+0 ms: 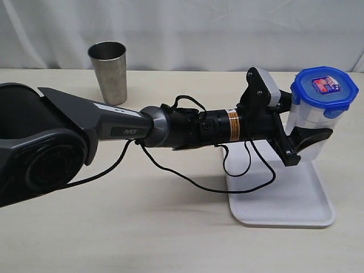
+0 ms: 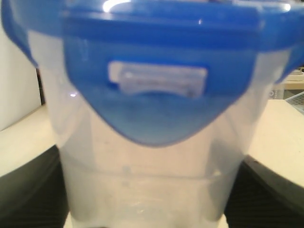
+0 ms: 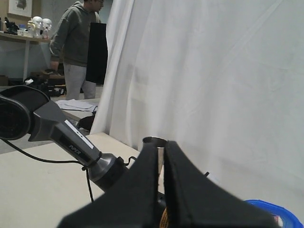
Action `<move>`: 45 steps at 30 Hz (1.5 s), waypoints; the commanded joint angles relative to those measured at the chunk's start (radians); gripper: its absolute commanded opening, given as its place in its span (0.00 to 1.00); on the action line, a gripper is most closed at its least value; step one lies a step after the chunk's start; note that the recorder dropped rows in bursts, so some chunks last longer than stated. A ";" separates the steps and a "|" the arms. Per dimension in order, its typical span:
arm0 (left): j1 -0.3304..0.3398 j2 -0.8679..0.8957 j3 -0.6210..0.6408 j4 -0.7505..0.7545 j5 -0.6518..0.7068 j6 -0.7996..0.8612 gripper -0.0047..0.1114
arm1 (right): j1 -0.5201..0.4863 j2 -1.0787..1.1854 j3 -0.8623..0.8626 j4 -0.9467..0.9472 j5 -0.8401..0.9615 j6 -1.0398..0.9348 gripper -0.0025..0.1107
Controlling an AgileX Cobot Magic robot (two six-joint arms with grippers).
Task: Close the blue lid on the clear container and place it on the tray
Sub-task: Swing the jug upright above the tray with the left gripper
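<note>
At the frame's right, the left gripper (image 1: 311,136) was clamped around the container (image 1: 306,116), lid (image 1: 324,86) on, near the tray (image 1: 284,202); the right gripper's (image 3: 161,153) jaws were together.

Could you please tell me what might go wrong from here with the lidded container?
The left gripper holds the tall clear container near the rim of the tray. Set down there, it might catch the rim and tip. The loose black cable hangs over the tray and could drag it as the arm withdraws.
</note>
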 commanded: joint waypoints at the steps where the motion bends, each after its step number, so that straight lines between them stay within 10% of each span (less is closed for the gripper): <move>1: -0.010 -0.008 -0.013 -0.034 0.001 0.000 0.04 | -0.005 -0.004 0.006 -0.004 0.004 0.002 0.06; 34: -0.006 0.098 -0.016 -0.067 -0.004 0.004 0.06 | -0.005 -0.004 0.006 -0.004 0.004 0.002 0.06; 45: 0.001 0.098 -0.016 -0.052 0.028 0.045 0.86 | -0.005 -0.004 0.006 -0.004 0.012 0.002 0.06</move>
